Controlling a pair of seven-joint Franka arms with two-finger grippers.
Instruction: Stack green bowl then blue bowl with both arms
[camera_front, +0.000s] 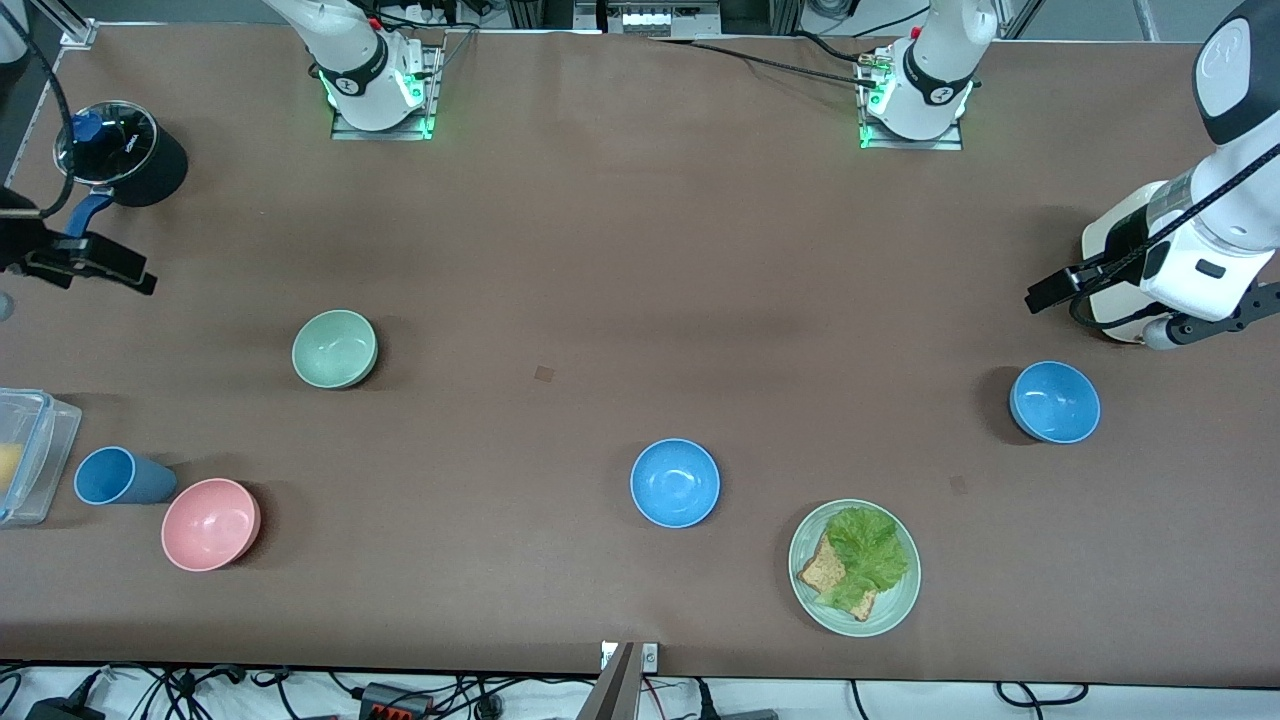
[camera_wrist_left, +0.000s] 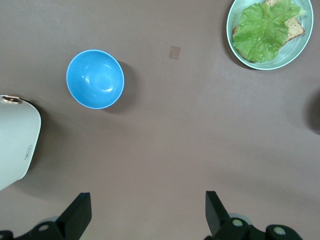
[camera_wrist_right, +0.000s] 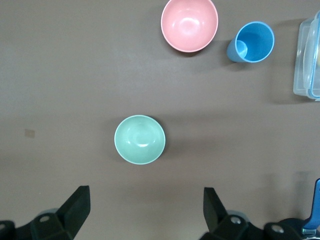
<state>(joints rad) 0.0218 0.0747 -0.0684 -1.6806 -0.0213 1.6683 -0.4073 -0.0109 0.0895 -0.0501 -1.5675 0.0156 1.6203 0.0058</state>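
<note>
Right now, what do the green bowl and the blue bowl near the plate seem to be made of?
Green bowl: probably plastic or melamine, matte, with only a soft sheen. Blue bowl: seemingly the same material but glossier, with bright highlights inside. Ceramic cannot be ruled out.

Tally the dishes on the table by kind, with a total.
Bowls: 4 – green bowl, pink bowl, blue bowl, second blue bowl
Cups: 1 – blue cup
Plates: 1 – plate with lettuce and toast
Total: 6
</note>
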